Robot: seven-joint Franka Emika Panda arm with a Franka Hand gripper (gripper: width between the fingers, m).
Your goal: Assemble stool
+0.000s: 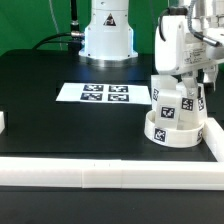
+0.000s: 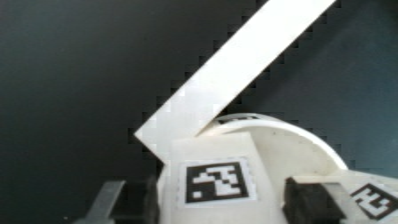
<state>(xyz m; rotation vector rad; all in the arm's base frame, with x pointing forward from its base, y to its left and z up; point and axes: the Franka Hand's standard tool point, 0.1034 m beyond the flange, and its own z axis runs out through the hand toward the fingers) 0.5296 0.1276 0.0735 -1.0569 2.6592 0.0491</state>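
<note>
White plastic stool parts by the rail, no readable writing.
Nearest, the border rail (image 1: pixel 120 170); behind it the seat disc (image 1: pixel 176 128) at the corner, a tagged leg block (image 2: pixel 221 180) upright on it, gripper (image 2: pixel 214 198) clamped narrowly around it; farther, the marker board (image 1: pixel 104 94).

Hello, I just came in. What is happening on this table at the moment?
A single robot arm is putting a small white stool together. Its gripper is closed on a leg block with a square tag, holding it upright on the round seat disc. The disc sits in the corner formed by the white border rails. The marker board lies flat on the black table, away from the work.
</note>
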